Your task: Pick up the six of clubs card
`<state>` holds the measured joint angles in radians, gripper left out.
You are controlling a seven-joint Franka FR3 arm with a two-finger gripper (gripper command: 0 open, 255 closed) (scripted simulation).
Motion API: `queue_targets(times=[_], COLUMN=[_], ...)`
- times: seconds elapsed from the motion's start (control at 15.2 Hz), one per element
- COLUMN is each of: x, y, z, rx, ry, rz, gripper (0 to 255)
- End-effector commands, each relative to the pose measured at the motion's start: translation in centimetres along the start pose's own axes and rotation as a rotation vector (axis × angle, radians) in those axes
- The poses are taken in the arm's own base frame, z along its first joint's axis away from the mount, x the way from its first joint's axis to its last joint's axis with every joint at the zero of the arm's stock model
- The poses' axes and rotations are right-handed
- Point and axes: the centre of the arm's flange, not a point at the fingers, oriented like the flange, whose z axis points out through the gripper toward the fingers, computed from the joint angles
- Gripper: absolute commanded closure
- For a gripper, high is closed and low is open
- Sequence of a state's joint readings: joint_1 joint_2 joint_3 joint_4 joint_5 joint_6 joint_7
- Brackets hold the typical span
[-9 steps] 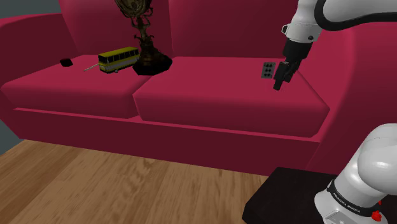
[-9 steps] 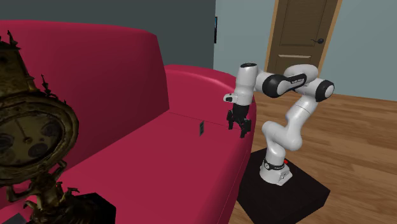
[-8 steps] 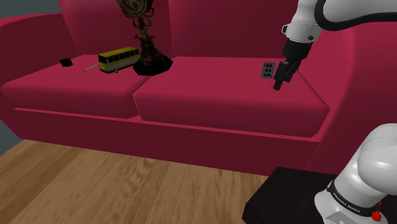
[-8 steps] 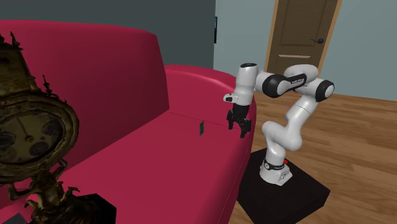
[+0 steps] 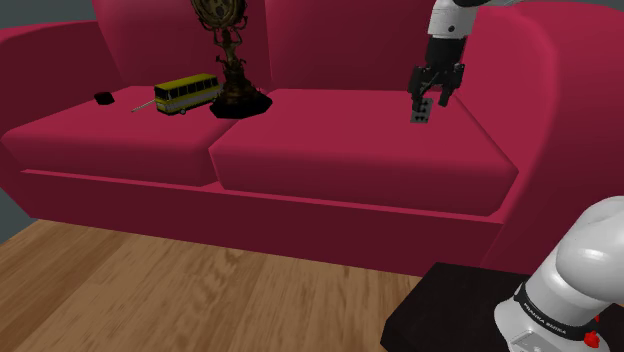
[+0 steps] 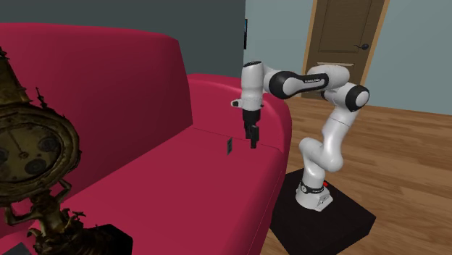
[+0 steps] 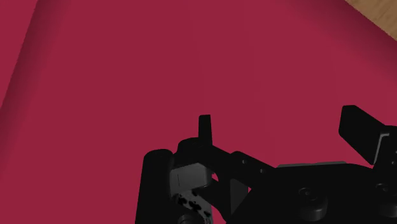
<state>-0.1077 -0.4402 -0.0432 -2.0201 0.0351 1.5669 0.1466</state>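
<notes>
A crimson sofa stands on a light wooden floor; behind it rises a dark grey-blue wall, near a brown door.

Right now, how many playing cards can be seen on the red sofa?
1. The card is on the seat cushion at the shoulder view's right, just under the open gripper. Another could be hidden behind the ornate clock.

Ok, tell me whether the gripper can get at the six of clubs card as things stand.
Probably yes. The gripper hangs close above the card with fingers open, and nothing stands between them on the sofa cushion; it may need a small sideways shift.
</notes>
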Motion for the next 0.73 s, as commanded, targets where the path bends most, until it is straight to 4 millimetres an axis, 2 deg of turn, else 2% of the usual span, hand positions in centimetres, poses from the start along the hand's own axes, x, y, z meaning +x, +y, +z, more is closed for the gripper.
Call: queue_targets(times=[0.0,0.46,0.66], x=[2.7,10.6,10.6], y=[1.3,7.7,7.8], z=[-1.0,-3.6,-2.0], rx=[0.006,0.029,0.029], ry=[-0.032,-0.136,-0.136], rz=[0.103,0.440,0.440], gripper=[0,0,0])
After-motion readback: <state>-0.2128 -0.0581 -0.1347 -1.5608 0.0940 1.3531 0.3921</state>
